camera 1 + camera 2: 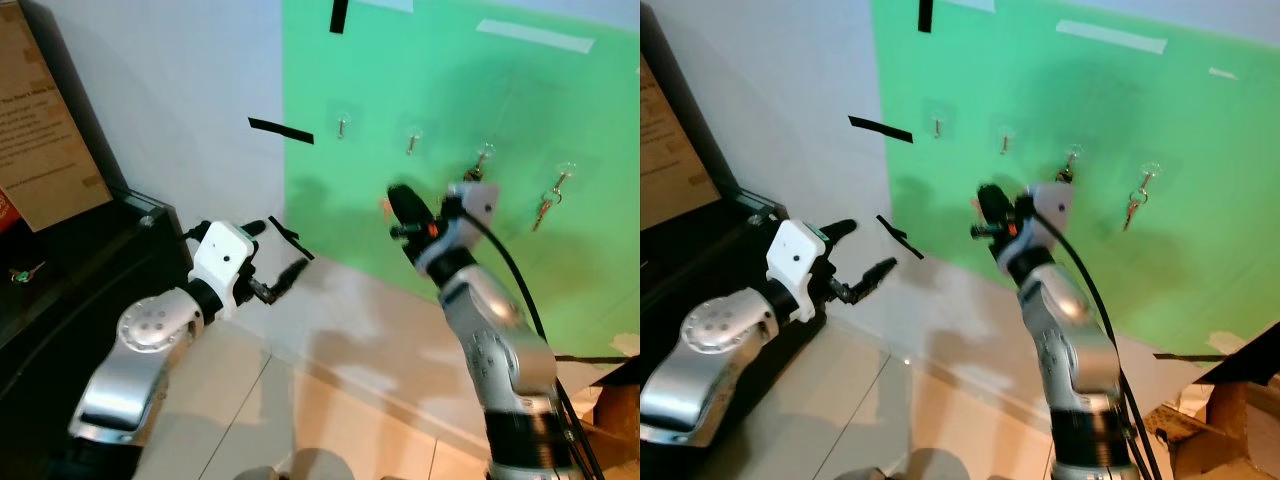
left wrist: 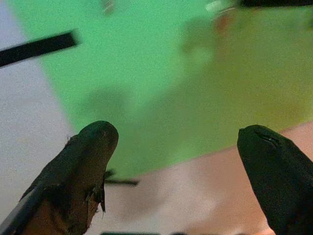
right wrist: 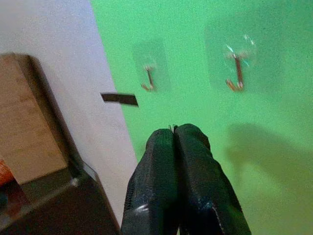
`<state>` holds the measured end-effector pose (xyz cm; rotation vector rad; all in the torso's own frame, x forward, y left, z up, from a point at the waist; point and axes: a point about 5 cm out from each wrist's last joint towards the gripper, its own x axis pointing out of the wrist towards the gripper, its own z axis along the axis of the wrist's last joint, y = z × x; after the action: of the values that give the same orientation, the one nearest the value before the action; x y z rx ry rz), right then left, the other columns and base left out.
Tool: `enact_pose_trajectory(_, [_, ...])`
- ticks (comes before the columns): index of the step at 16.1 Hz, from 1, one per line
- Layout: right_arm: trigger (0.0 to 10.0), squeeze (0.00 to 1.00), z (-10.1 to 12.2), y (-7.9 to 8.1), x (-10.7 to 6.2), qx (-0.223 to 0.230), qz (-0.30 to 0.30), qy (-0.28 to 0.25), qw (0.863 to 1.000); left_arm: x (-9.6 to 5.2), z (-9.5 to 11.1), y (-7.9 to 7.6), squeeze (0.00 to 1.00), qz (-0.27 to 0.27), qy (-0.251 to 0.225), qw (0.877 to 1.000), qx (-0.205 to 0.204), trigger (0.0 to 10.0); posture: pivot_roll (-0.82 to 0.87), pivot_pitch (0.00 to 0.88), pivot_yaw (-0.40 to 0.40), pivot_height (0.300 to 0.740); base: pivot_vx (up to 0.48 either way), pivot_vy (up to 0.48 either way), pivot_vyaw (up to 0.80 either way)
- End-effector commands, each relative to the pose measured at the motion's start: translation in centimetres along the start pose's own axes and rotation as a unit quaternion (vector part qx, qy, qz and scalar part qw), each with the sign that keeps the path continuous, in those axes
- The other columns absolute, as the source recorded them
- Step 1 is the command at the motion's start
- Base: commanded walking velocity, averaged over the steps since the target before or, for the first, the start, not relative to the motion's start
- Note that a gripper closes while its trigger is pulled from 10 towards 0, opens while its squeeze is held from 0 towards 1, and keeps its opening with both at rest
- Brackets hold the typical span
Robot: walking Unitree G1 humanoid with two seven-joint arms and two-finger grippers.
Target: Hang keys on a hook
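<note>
1. Four hooks line the green wall [image 1: 560, 90]; keys [image 1: 545, 208] hang from the rightmost hook [image 1: 565, 175].
2. Left claw [image 2: 181, 161]: fingers spread apart, empty.
3. Right claw [image 3: 176, 142]: fingers pressed together below two hooks [image 3: 237, 73].

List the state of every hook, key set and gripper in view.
Two left hooks: empty.
Third hook: something hangs on it, partly hidden.
Fourth hook: keys hanging.
Left gripper: open, empty.
Right gripper: fingers shut, raised toward the green wall.

Green panel [image 1: 480, 90] on a white wall [image 1: 180, 90]; pale tiled floor [image 1: 330, 400].
</note>
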<state>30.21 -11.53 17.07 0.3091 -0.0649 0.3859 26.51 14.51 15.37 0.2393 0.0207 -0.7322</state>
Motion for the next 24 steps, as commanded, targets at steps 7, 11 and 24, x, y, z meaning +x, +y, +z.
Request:
enact_pose_trajectory(7, [10.0,0.00,2.0,-0.7,2.1,0.037,-0.011,-0.038,0.999,0.0,0.9,-0.3,0.00,-0.052,-0.013,0.998,-0.014,10.0,0.01,0.000,0.011,0.740,0.000,0.000,0.00])
enact_pose_trajectory(11, [10.0,0.00,2.7,-1.0,2.9,0.044,-0.009,-0.048,0.998,0.0,1.1,-0.5,0.00,-0.060,-0.016,0.998,-0.019,10.0,0.01,0.000,0.006,0.740,0.000,0.000,0.00])
enact_pose_trajectory(24, [10.0,0.00,2.7,-3.6,3.5,0.065,-0.076,-0.056,0.993,0.2,1.2,-0.3,0.00,-0.063,-0.021,0.998,-0.020,10.0,0.01,0.000,0.007,0.740,0.000,0.000,0.00])
